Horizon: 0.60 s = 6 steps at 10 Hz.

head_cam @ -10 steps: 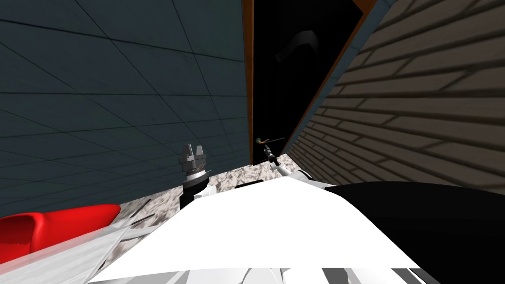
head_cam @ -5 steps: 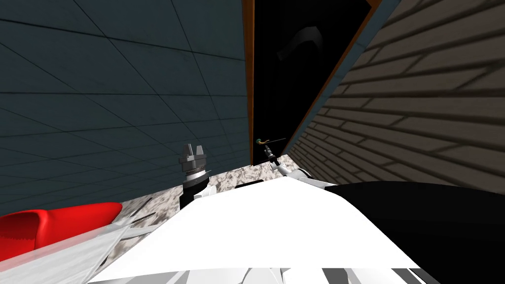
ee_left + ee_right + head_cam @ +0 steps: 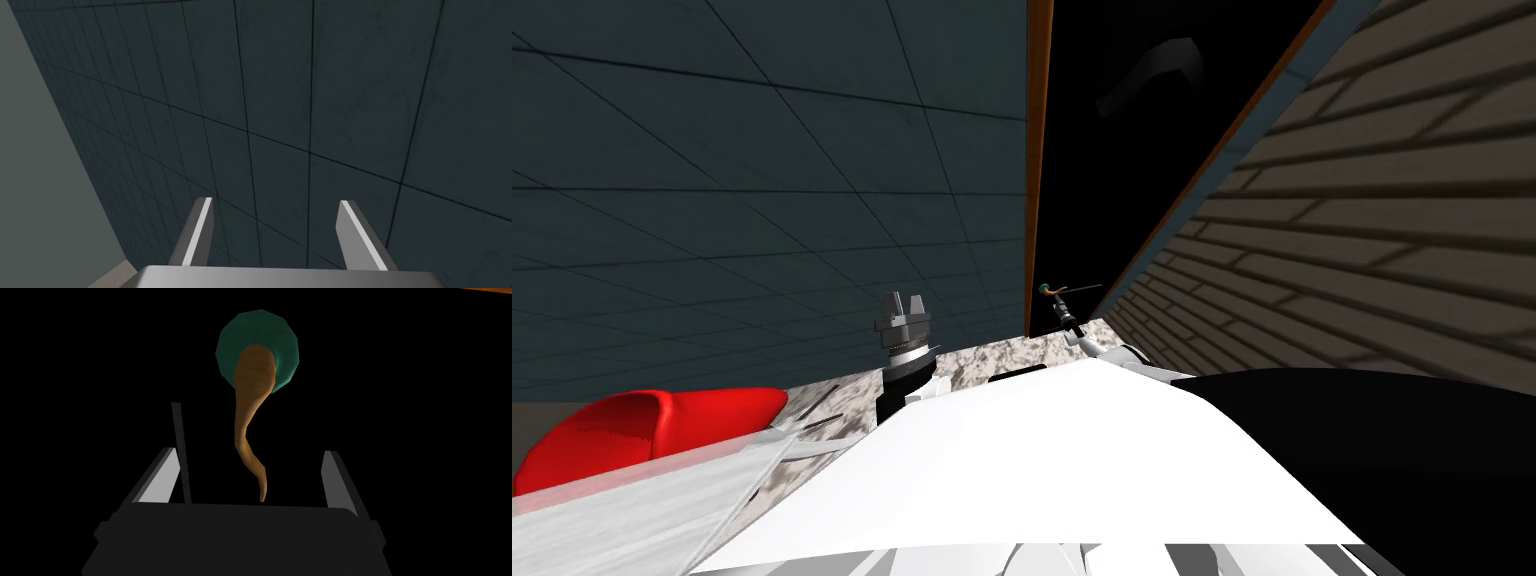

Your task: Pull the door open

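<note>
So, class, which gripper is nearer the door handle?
Right. The right gripper, open, straddles the handle without touching it; the left gripper is off to its left, facing the wall.

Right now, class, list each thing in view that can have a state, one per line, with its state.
Left gripper: open, holding nothing, facing the dark tiled wall.
Right gripper: open, fingers either side of the door handle, not touching it.
Door handle: brown lever on a green round base, ungripped.
Door: shows black behind the handle; open or shut cannot be told.
</note>
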### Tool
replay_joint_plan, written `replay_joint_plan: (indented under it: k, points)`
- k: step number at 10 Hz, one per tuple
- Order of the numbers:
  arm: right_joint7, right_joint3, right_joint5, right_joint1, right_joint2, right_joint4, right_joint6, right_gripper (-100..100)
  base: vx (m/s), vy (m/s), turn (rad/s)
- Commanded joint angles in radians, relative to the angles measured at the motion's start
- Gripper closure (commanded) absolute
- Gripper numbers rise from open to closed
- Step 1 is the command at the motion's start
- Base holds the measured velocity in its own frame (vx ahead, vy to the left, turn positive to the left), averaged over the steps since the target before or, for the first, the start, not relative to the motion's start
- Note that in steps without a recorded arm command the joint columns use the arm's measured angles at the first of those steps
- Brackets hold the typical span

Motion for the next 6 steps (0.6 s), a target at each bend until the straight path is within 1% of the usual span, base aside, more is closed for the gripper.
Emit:
replay_joint_plan:
  k: [1, 2, 3, 4, 5, 6]
  points:
    - [-0.007, -0.023, -0.01, 0.014, -0.019, 0.007, -0.011, -100, 0.087, 0.028, 0.287]
    - [-0.011, -0.051, -0.021, 0.036, -0.04, 0.001, -0.013, -100, 0.127, 0.016, 0.321]
    - [-0.014, -0.064, -0.027, 0.048, -0.05, -0.002, -0.014, -100, 0.134, 0.009, 0.31]
    - [-0.016, -0.077, -0.032, 0.058, -0.06, -0.005, -0.015, -100, 0.135, 0.018, 0.186]
    - [-0.016, -0.077, -0.032, 0.058, -0.06, -0.005, -0.015, -100, 0.084, 0.01, 0.031]
    - [-0.02, -0.1, -0.042, 0.077, -0.078, -0.01, -0.016, -100, 0.076, 0.006, 0.263]
